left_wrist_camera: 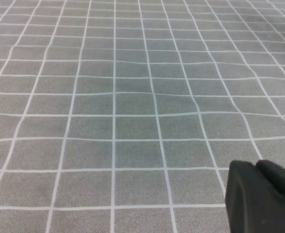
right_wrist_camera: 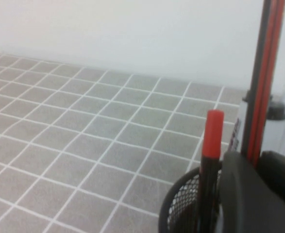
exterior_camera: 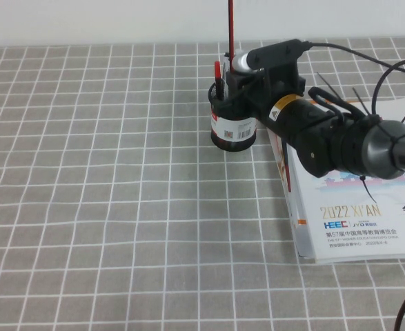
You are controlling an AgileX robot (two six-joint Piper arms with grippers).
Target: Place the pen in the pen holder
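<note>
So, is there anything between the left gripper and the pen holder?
Only bare checked cloth, seen in the high view. Left gripper sits near the table's front; right gripper is at the pen holder, holding the pen.

Several pens, one of them red-capped, one pen holder (exterior_camera: 233,127), booklets

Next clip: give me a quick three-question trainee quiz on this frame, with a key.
1. True or false: the pen stands upright above the pen holder.
2. Which gripper is at the holder? A) left gripper B) right gripper
3. Fill in: a white ____ lies on the table under the right arm.

Key: 1 true. 2 B; the right gripper is at the holder's rim with the pen rising beside it, while only a dark part of the left gripper shows, over bare checked cloth. 3 booklet.
</note>
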